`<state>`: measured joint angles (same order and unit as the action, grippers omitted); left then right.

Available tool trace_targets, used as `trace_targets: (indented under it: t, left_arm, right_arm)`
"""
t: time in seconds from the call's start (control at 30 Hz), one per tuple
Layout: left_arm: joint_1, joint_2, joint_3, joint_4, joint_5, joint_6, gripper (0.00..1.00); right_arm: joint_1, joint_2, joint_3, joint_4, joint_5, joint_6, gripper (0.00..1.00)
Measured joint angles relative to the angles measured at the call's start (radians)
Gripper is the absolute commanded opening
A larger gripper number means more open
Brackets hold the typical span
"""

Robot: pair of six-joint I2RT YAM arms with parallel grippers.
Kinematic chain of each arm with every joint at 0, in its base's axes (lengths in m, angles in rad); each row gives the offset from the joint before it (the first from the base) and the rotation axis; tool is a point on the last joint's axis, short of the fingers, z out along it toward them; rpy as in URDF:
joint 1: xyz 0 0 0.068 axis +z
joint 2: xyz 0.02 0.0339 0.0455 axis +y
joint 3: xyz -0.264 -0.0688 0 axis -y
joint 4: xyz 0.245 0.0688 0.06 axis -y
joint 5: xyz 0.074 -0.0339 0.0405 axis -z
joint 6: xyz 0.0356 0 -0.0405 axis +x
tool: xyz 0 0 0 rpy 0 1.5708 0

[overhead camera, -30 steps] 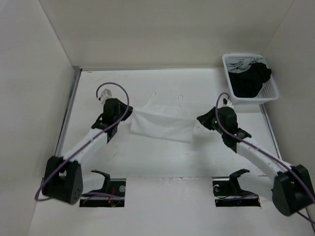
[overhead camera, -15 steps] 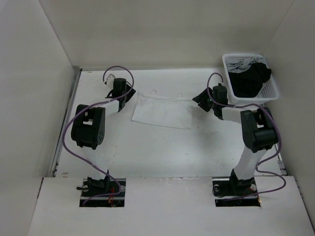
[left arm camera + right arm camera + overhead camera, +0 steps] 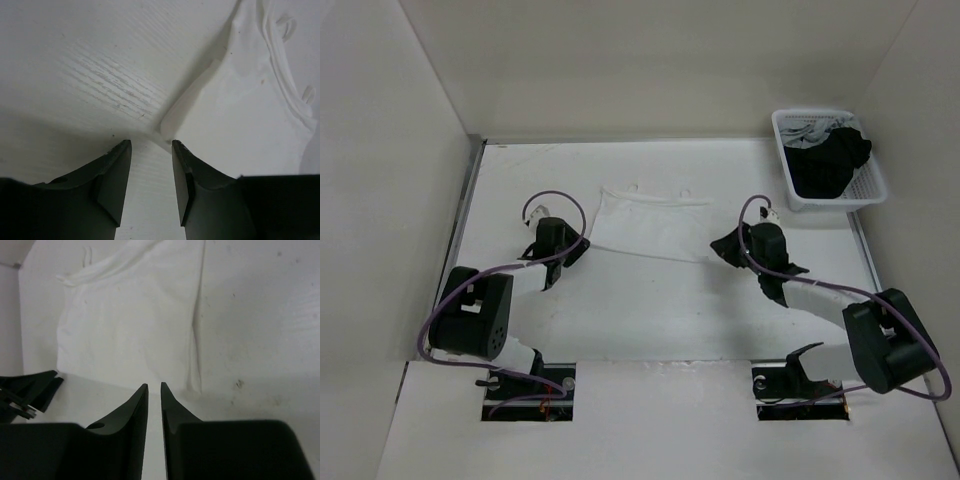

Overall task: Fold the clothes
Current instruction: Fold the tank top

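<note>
Both arms are pulling back from the far edge of the camisole to its near hem. The garment, now let go, is lying flat mid-table with its straps pointing away from you. Your left gripper is hovering with its fingers apart and nothing between them, the near-left corner of the cloth just ahead of the tips. Your right gripper is sitting just short of the near-right hem, fingers almost together with only a slit showing, gripping nothing.

You are probably setting up to pinch both near corners. Be opening the right fingers wider first, then easing both grippers forward low so one finger is sliding under the hem. Keep both sides moving together, so the thin fabric is staying taut and not bunching.
</note>
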<state>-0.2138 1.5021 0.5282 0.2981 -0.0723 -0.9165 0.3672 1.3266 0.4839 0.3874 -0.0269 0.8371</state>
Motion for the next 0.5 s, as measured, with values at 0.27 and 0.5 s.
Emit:
trace_targets:
  t: [0.27,0.5]
  left_arm:
    - [0.004,0.037,0.003,0.053,0.036,0.002,0.30]
    - [0.002,0.098,0.018,0.123,0.042,-0.023,0.14]
  right_arm:
    - [0.040,-0.047,-0.110,-0.014,0.041,0.002,0.44]
    - [0.040,0.013,-0.102,-0.021,0.043,0.005,0.44]
